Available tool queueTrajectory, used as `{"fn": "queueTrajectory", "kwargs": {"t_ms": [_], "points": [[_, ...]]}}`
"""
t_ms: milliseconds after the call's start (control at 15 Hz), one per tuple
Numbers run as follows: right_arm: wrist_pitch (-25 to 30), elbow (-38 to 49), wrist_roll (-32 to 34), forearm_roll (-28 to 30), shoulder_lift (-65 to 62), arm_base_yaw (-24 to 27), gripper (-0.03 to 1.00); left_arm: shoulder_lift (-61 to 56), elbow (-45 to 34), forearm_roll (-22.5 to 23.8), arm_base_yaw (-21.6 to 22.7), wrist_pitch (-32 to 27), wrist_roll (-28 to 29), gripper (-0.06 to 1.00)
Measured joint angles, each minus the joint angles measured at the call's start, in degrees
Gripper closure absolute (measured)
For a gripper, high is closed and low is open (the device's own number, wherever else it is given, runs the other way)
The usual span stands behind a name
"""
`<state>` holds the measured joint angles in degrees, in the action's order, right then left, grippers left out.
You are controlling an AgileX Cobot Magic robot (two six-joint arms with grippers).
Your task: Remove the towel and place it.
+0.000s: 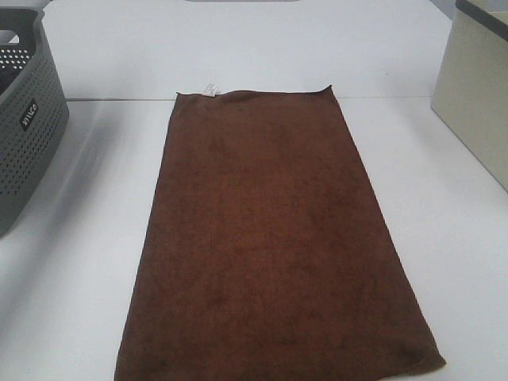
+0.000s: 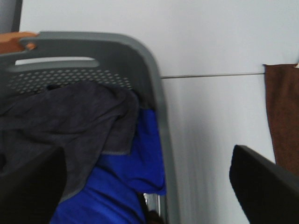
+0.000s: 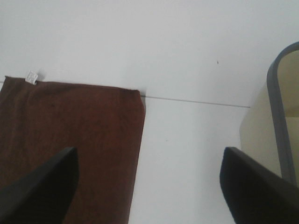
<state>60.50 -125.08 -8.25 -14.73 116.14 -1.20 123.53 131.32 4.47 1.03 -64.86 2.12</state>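
the white counter (image 1: 87, 262) carries everything. the towel (image 1: 270, 246) lies spread flat along its middle, dark brown, its small white tag (image 1: 210, 89) at the far short edge, so both long edges are free to be taken from either side. a grey perforated basket (image 1: 24, 119) stands at the left, already holding dark grey and blue cloths (image 2: 93, 154), probably the drop spot. a beige bin (image 1: 476, 95) stands at the right. the left pincer (image 2: 145, 186) hangs over the basket rim, fingers apart and empty; the right pincer (image 3: 149, 186) hangs just beside the towel's right edge, fingers also apart, holding nothing.
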Motion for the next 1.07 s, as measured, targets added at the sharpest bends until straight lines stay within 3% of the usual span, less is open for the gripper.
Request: {"fn": "queueTrajectory", "kwargs": {"t_ms": [200,400,533,667,867,1067], "points": [[8.4,0.5,0.1,1.9,-2.1,-0.1,0.17,-2.1,0.0,-4.0,4.9,-4.5,-1.7,0.08],[8.7,6.7,0.1,2.3,-7.4,-0.1,0.17,-6.1,-5.0,-4.9,5.2,-4.5,-3.2,0.08],[7.3,17.5,1.0,3.0,-16.0,-0.1,0.17,-12.8,-16.6,-4.9,5.2,-4.1,-3.6,0.08],[5.9,30.9,1.6,3.3,-26.5,-0.1,0.17,-23.5,-32.0,-4.9,5.2,0.6,-3.6,0.08],[5.5,49.1,3.4,3.4,-46.0,-0.1,0.17,-44.3,-53.5,-4.9,5.2,6.4,-3.6,0.08],[4.6,67.6,4.0,3.4,-69.9,-0.1,0.17,-71.0,-73.1,-2.8,5.2,6.8,-3.6,0.08]]}}
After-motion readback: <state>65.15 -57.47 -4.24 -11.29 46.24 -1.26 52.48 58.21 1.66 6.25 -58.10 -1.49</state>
